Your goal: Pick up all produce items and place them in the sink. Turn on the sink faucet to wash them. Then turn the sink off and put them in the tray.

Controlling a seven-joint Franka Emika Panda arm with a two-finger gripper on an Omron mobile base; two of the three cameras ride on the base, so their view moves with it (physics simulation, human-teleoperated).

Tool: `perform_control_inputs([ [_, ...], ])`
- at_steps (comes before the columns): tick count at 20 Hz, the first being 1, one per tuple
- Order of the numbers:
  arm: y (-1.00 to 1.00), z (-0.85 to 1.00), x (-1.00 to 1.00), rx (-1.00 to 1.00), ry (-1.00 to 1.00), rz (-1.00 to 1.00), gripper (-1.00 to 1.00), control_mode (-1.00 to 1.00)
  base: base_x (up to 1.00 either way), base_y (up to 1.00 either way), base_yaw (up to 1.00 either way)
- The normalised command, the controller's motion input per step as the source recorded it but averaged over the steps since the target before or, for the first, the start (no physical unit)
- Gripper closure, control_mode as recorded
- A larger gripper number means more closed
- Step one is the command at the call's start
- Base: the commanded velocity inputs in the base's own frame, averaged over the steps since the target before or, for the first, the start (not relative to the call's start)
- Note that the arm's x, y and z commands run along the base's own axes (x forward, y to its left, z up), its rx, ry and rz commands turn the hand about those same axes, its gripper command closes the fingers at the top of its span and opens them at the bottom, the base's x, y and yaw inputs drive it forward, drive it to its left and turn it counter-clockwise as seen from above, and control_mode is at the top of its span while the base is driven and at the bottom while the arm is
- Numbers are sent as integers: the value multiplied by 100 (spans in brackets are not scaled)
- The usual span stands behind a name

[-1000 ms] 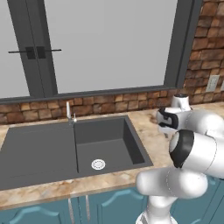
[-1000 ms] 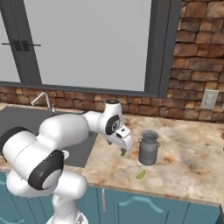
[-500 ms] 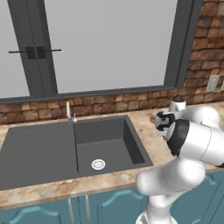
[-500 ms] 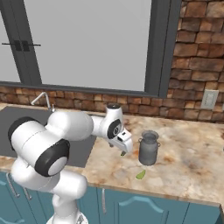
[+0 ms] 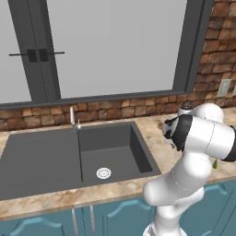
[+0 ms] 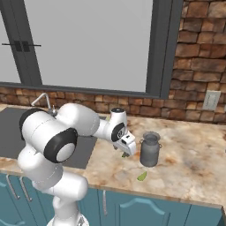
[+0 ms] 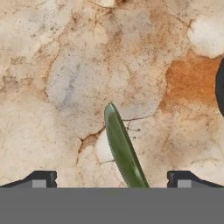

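Note:
In the hand view one produce item [image 7: 123, 150], a slender green stalk-like piece, lies on the mottled stone counter between my two fingertips. My gripper [image 7: 111, 179] is open and hangs just above it, not touching. From the right base view the gripper [image 6: 126, 151] points down over that piece [image 6: 124, 155], and a second green piece [image 6: 141, 176] lies nearer the counter's front edge, also seen past my arm [image 5: 215, 163]. The dark grey sink [image 5: 41, 156] with its white drain [image 5: 103, 173] and slim silver sink faucet [image 5: 72, 118] is to the left.
A grey metal jug [image 6: 150, 149] stands on the counter just right of the gripper, and its dark edge [image 7: 220, 87] shows in the hand view. A brick wall and a window run behind the counter. My own arm blocks the hand in the left base view.
The arm's elbow has swung round while the hand stayed over the green piece, sinking slightly toward the counter. The jaws have stayed open.

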Motion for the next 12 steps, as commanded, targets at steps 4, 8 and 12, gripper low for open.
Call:
perform_control_inputs([
  [4,-6,-21,4,0,0,0,100,-100,0,0,0],
  [8,-1,-6,0,0,0,-1,100,-100,0,0,0],
  [12,1,0,-4,0,0,0,100,-100,0,0,0],
])
